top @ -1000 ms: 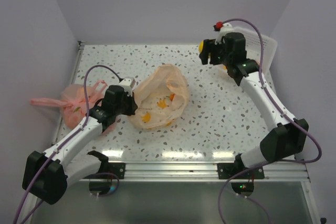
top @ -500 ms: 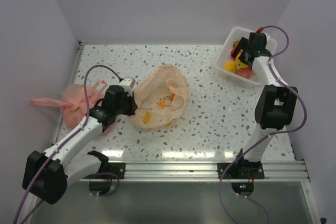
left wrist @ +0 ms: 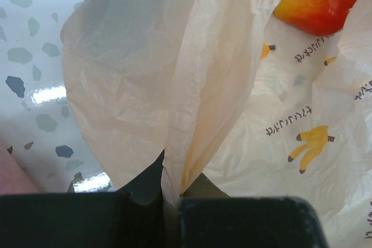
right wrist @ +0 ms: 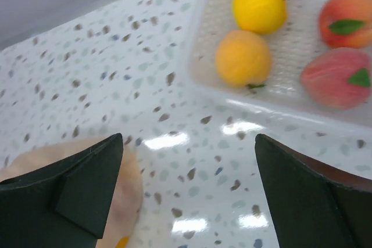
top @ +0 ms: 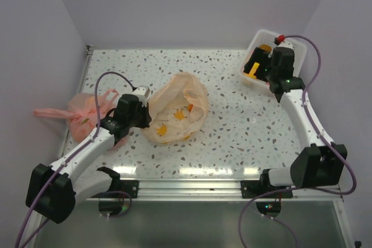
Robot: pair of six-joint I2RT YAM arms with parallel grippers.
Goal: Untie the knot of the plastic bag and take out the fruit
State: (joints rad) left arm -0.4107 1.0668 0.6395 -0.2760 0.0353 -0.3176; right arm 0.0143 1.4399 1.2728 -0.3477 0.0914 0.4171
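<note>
Bag: plastic bag [top: 177, 108] lies mid-table [top: 232, 126], with a red-orange fruit [left wrist: 317, 1] showing inside.
Left gripper [left wrist: 172, 201]: fingers pressed together, pinching a fold of the bag's edge.
Right gripper [right wrist: 189, 143]: fingers spread wide, holding nothing, beside the white tray [top: 293, 47].

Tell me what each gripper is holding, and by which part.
The left gripper is shut on the plastic bag, pinching a gathered fold of film at the bag's left side. The right gripper is open and holds nothing.
</note>
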